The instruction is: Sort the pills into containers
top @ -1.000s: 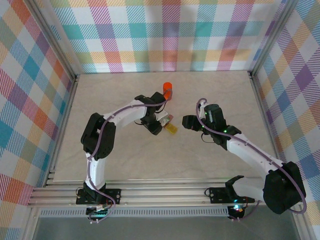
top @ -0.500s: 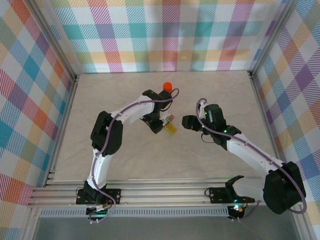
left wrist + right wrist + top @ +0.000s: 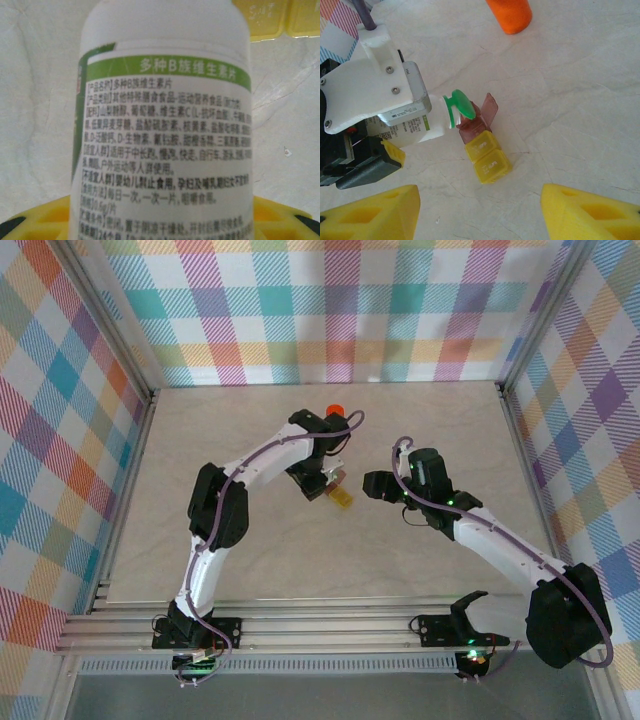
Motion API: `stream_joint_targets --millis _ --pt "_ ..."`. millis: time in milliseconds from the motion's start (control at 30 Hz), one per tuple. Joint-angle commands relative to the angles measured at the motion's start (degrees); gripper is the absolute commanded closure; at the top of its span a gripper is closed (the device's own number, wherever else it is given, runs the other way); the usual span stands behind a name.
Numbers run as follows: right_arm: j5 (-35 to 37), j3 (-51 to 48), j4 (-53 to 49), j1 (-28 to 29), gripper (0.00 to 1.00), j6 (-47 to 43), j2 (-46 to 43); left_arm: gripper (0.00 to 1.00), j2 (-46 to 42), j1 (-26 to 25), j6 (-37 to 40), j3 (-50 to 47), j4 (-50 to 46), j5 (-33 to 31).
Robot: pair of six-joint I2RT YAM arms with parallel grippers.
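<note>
Right wrist view: left hand (image 3: 390, 131) was clamped on bottle (image 3: 427, 129), tipped sideways, mouth at pillbox's (image 3: 487, 161) open compartment, nearer the surface's far edge. Right hand (image 3: 480, 212) stood open, empty.

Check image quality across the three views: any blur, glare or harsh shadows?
Left wrist: the white bottle is very close to the lens, and its label print is soft, worst toward the bottom. Right wrist: the pill organizer and orange bottle are sharp, while the near yellow fingertips are slightly blurred. Top external: even light, faint shadows, no glare on the table.
</note>
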Motion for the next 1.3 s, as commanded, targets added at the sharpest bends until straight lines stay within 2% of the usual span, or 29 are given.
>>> stream_joint_targets --millis 0,400,833,1267 --pt "-1.18 -0.53 1.78 -0.30 0.33 -0.27 -0.23 1.00 1.55 -1.46 1.75 1.98 -4.34 -2.93" --pt "-2.00 -0.42 1.92 -0.26 0.33 -0.19 0.54 1.00 4.72 -2.41 3.00 5.47 -5.51 -7.90" --pt "-2.54 -0.25 2.08 -0.27 0.33 -0.10 1.16 1.00 6.67 -6.06 8.08 4.68 -5.24 -14.96" --pt "-3.16 -0.15 2.28 -0.33 0.33 0.15 1.68 1.00 3.19 -7.47 9.43 2.49 -5.09 -19.84"
